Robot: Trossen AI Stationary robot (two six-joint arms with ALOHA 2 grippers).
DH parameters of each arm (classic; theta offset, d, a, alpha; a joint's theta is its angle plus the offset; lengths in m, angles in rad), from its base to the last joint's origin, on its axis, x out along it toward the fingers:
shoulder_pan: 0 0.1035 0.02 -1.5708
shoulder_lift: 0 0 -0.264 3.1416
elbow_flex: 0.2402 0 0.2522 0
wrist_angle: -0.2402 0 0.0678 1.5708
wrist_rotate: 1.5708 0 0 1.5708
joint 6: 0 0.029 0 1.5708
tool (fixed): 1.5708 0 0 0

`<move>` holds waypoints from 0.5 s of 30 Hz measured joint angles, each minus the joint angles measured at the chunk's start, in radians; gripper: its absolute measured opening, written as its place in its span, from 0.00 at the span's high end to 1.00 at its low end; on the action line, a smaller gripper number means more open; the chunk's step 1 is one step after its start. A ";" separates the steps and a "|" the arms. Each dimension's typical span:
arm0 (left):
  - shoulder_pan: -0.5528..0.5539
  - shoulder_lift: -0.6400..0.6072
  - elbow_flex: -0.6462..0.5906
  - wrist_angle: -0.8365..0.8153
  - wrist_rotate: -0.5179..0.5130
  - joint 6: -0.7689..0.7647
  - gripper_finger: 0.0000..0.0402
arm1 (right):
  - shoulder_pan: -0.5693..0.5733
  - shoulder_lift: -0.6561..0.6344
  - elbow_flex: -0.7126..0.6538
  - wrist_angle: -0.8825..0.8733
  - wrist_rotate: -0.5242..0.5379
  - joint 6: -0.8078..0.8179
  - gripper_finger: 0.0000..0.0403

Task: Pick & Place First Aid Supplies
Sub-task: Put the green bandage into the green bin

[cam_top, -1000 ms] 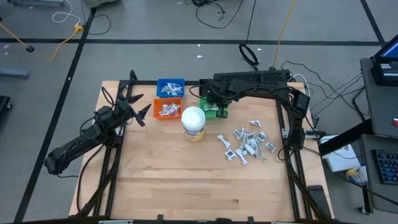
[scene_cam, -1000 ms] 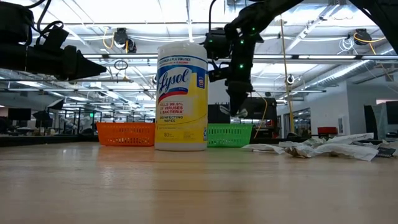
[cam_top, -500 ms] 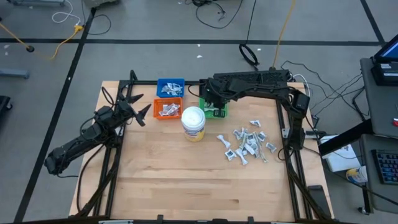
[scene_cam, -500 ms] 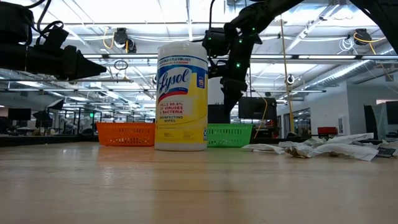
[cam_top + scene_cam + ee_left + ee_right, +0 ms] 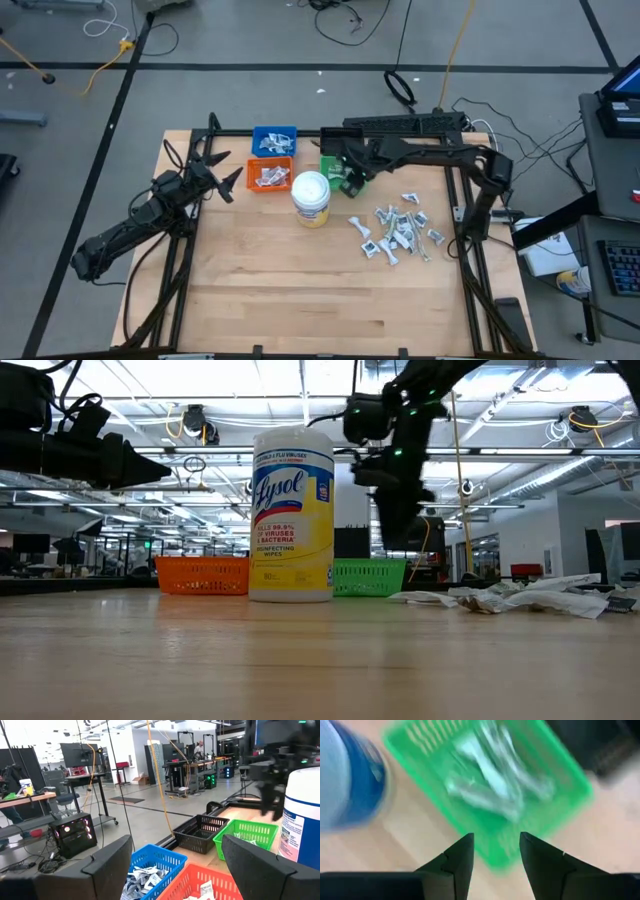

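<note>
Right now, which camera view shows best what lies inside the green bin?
The right wrist view: it looks down into the green bin and shows pale packets, though blurred. In the high view the right arm covers most of it. The low and left wrist views show mainly its wall.

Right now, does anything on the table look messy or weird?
Only the loose heap of first aid supplies scattered on the bare table. The Lysol jar stands upright, the bins sit straight, and nothing looks spilled or broken.

I see the wipes jar (image 5: 312, 198) near the tabletop (image 5: 280, 290) rear, four bins (image 5: 270, 175) in a cluster behind it, and loose first aid packets (image 5: 398, 231) to its right.
</note>
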 joint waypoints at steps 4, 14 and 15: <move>0.000 0.000 0.000 0.000 0.000 0.000 0.23 | 0.049 -0.094 -0.114 -0.020 -0.001 0.171 0.64; 0.000 0.000 0.000 0.000 0.000 0.000 0.23 | 0.183 -0.304 -0.374 -0.120 -0.031 0.581 0.56; 0.000 0.000 0.000 0.000 0.000 0.000 0.23 | 0.197 -0.319 -0.389 -0.129 -0.040 0.613 0.54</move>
